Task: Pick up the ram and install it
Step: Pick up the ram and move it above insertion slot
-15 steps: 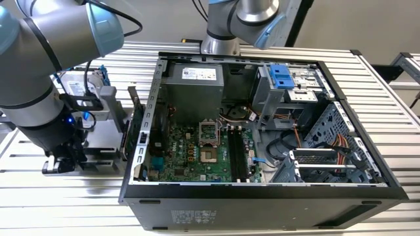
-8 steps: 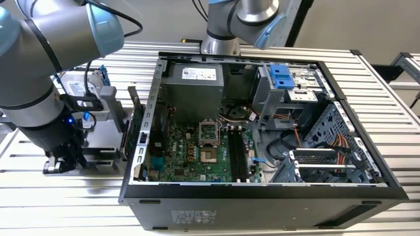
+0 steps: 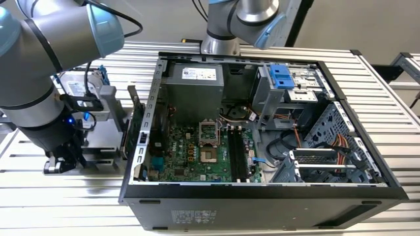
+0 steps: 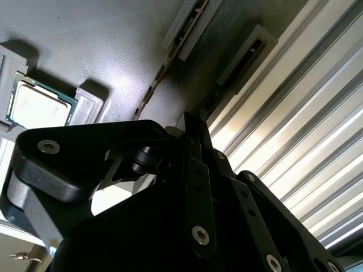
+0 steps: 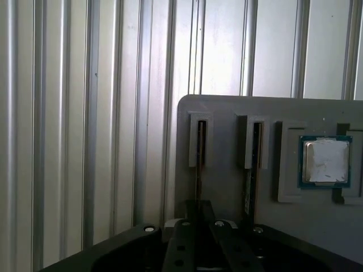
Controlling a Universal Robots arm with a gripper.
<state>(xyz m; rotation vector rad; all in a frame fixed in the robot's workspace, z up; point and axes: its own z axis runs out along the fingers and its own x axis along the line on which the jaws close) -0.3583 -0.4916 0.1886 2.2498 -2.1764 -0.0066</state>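
- Exterior view: the hand point(image 3: 62, 164) hangs low over a grey holder point(image 3: 98, 147) on the ribbed counter point(image 3: 66, 206), beside the open computer case point(image 3: 262, 201), on the exterior view's left.
- First wrist view: the ram point(image 5: 199, 144) stands on edge in the holder slot farthest from the processor point(image 5: 324, 161). The hand is drawn together on its near end.
- Second wrist view: the ram's thin edge runs straight into the hand's closed tips.
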